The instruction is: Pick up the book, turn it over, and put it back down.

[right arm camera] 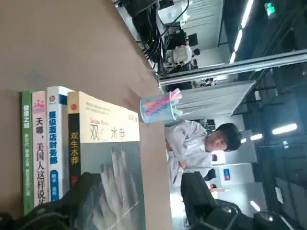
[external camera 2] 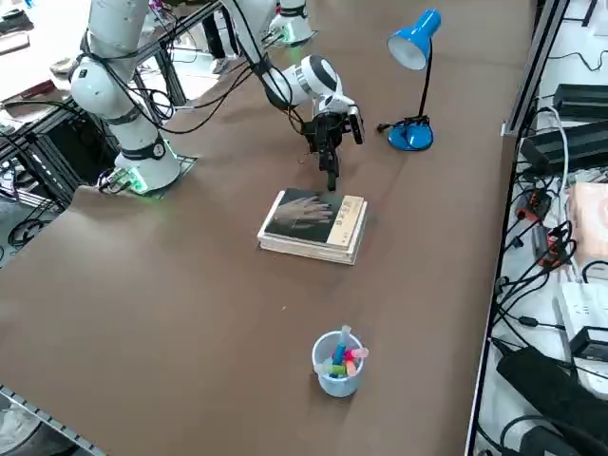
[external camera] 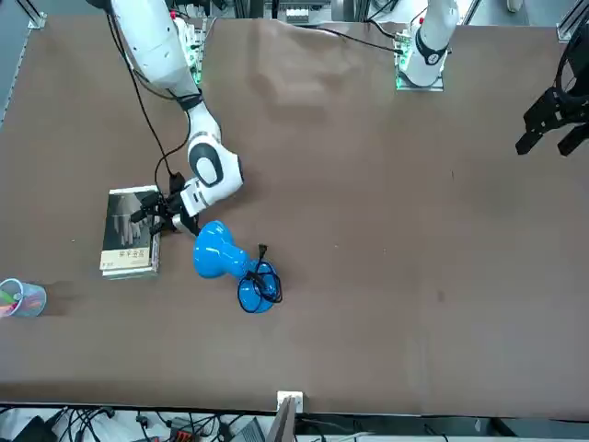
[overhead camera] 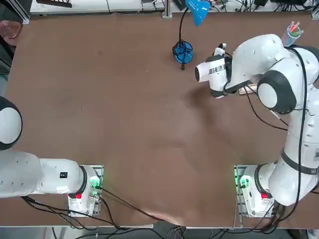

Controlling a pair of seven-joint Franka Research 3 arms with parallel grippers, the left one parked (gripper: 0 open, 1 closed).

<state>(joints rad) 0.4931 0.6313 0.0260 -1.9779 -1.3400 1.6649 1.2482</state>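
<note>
The book point(external camera 2: 306, 215) lies flat on top of a stack of other books, its dark grey cover with the pale hand picture facing up. It also shows in the front view point(external camera: 128, 226) and close up in the wrist view point(right arm camera: 112, 163). In the top view the arm hides nearly all of it. My right gripper point(external camera 2: 330, 176) stands open just off the stack's edge on the lamp side, also seen in the front view point(external camera: 158, 217). Its dark fingers point(right arm camera: 79, 196) are spread wide and grip nothing.
A blue desk lamp point(external camera 2: 414, 49) stands just beyond the gripper, its base point(overhead camera: 182, 51) with a coiled cord. A clear cup of coloured pens point(external camera 2: 339, 363) sits on the near side of the stack point(external camera: 131, 262). A seated person point(right arm camera: 196, 143) is beyond the table.
</note>
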